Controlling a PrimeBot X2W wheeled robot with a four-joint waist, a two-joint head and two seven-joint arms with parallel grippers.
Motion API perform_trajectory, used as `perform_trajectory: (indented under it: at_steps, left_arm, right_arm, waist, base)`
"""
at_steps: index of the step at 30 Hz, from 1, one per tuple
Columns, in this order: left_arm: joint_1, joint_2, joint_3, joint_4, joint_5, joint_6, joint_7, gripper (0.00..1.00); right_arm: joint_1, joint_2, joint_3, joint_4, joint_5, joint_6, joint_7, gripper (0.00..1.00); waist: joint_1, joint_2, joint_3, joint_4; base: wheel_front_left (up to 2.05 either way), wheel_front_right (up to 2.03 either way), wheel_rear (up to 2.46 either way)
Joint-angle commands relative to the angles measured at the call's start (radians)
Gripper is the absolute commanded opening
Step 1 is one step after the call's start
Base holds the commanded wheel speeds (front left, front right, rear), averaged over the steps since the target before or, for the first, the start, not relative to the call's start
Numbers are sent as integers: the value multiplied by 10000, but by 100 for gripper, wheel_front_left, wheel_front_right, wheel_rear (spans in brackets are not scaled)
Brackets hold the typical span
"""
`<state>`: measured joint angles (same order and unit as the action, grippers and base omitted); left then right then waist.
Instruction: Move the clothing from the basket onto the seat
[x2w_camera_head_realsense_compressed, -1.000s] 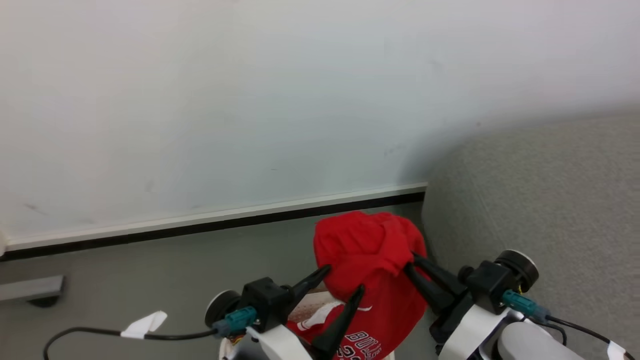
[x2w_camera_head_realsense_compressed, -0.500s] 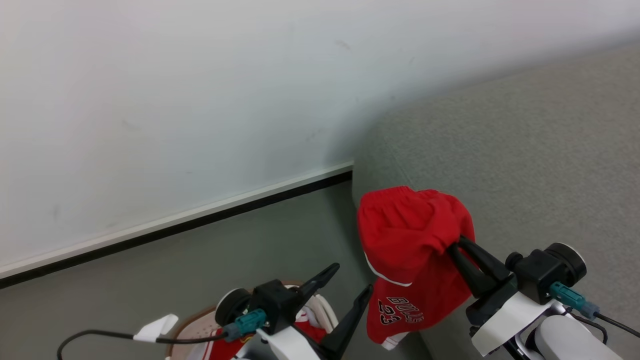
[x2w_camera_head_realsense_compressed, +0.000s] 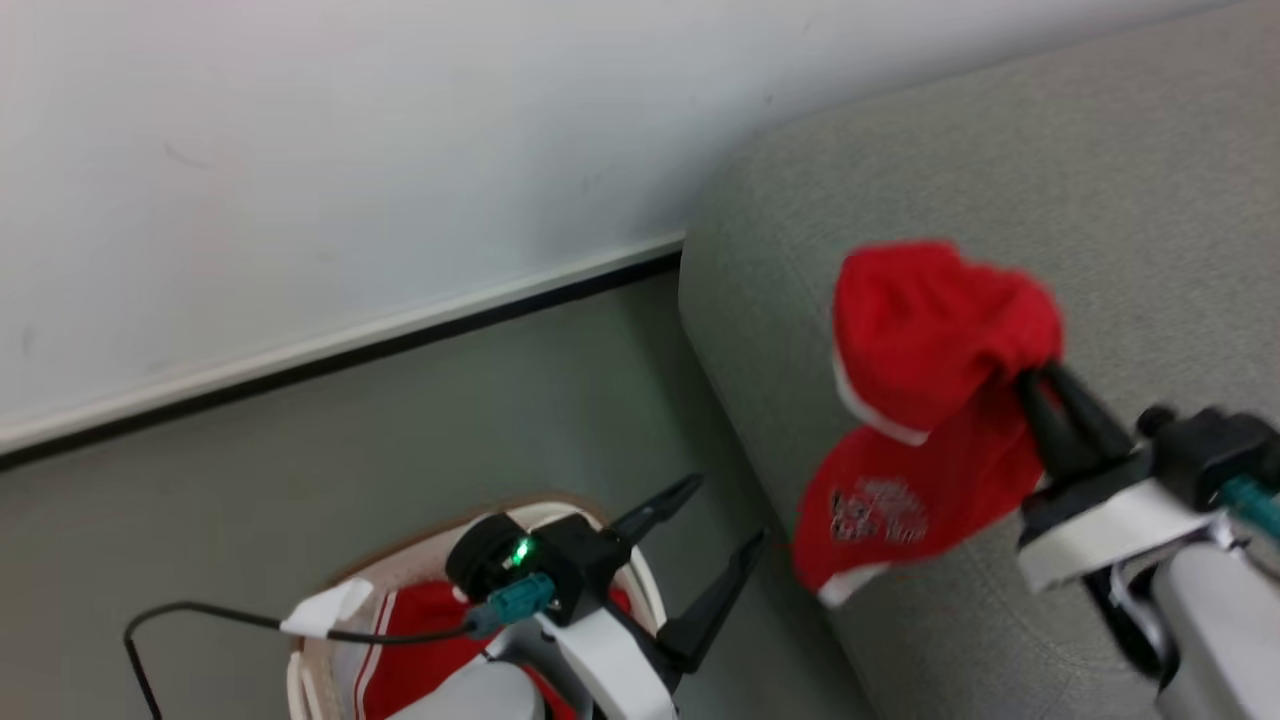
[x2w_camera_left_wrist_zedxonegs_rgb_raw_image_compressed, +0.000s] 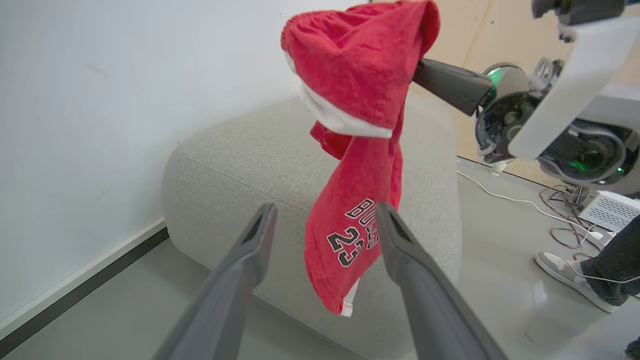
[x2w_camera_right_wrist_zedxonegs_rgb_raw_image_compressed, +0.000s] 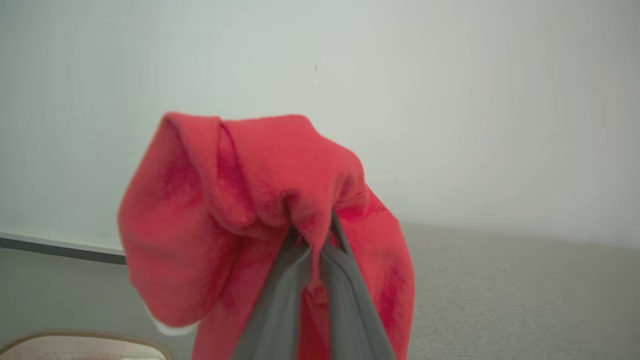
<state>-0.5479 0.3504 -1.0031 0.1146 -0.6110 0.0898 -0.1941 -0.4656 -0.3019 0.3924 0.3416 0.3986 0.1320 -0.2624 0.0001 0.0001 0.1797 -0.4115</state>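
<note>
My right gripper (x2w_camera_head_realsense_compressed: 1030, 378) is shut on a red garment (x2w_camera_head_realsense_compressed: 930, 400) with white trim and a printed number, which hangs in the air over the left edge of the light grey seat (x2w_camera_head_realsense_compressed: 1100, 160). The same garment (x2w_camera_left_wrist_zedxonegs_rgb_raw_image_compressed: 357, 145) dangles in front of the seat (x2w_camera_left_wrist_zedxonegs_rgb_raw_image_compressed: 240, 150) in the left wrist view, and it drapes over my closed fingers (x2w_camera_right_wrist_zedxonegs_rgb_raw_image_compressed: 320, 280) in the right wrist view. My left gripper (x2w_camera_head_realsense_compressed: 725, 520) stands open and empty above the cream basket (x2w_camera_head_realsense_compressed: 640, 585), which holds more red clothing (x2w_camera_head_realsense_compressed: 415, 660) with white stripes.
A white wall (x2w_camera_head_realsense_compressed: 350, 150) with a dark baseboard runs behind the grey floor (x2w_camera_head_realsense_compressed: 300, 450). In the left wrist view a person's shoe (x2w_camera_left_wrist_zedxonegs_rgb_raw_image_compressed: 570, 275) and loose cables (x2w_camera_left_wrist_zedxonegs_rgb_raw_image_compressed: 565, 225) lie on the floor to the right of the seat.
The camera has turned toward the seat. My right gripper has carried the red garment to the right, from beside the seat's edge to over it. My left gripper stays open above the basket.
</note>
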Motion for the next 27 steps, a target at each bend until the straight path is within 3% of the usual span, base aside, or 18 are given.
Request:
perform_trajectory:
  at_steps: [1,7,17,21,25,26,27]
  left_arm:
    - [-128,67,30,-16,201,-26,8,100]
    - [-976,151,96,-202,576,-154,51,100]
    - [-2371,208,496,-801,1164,-117,-118,100]
    - [-2629,121,608,-922,1222,-41,-192,100]
    - [-2604,7,720,-859,1188,61,-327,100]
    - [-2541,20,728,-806,1172,83,-366,100]
    - [-2476,35,713,-759,1168,82,-404,100]
  right_arm:
    - [-232,57,-132,60,-101,-23,-36,0]
    - [-2411,-165,-2312,1237,-1223,-25,-36,0]
    - [-6404,-1509,-6478,3991,-2848,-25,337,0]
    - [-6863,-1749,-8179,4904,-4098,-25,368,0]
    - [-6538,-1375,-9757,5586,-5314,-25,228,0]
    - [-6427,-1263,-10153,5703,-5574,-25,221,3]
    - [-6309,-1175,-10524,5804,-5887,-25,187,15]
  waist:
    - [-1,-1,551,349]
    - [-1,-1,2046,1229]
    - [-1,-1,4098,2580]
    - [-1,-1,4616,2994]
    - [-1,-1,4882,3255]
    - [-1,-1,4907,3277]
    - [-1,-1,4908,3295]
  base:
    - [0,0,0]
    - [0,0,0]
    - [0,0,0]
    - [0,0,0]
    - [0,0,0]
    - [0,0,0]
    - [0,0,0]
